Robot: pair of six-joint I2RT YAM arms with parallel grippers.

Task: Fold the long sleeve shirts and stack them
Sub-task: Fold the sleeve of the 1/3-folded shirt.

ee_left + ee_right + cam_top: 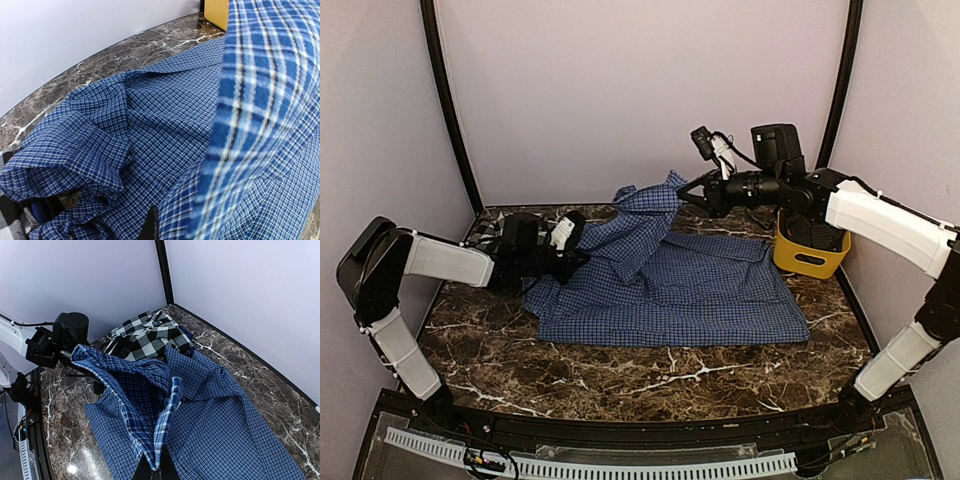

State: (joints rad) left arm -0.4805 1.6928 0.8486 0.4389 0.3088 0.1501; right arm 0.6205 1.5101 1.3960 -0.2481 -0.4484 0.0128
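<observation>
The blue checked shirt (690,290) lies spread over the marble table (650,375), its back-left part pulled up into a ridge. My left gripper (578,232) is shut on the shirt's left edge, low over the table. In the left wrist view, cloth (165,115) fills most of the frame and only one dark finger (151,225) shows. My right gripper (688,190), raised at the back, is shut on a lifted fold of the same shirt (225,430), pinched at the fingertips (157,471). The black-and-white plaid shirt (147,335) lies bunched in the back left corner, mostly hidden behind the left arm in the top view.
A yellow plastic bin (810,250) stands at the back right, just under the right arm. Pale walls close in the table on three sides. Bare marble shows along the front edge (620,400).
</observation>
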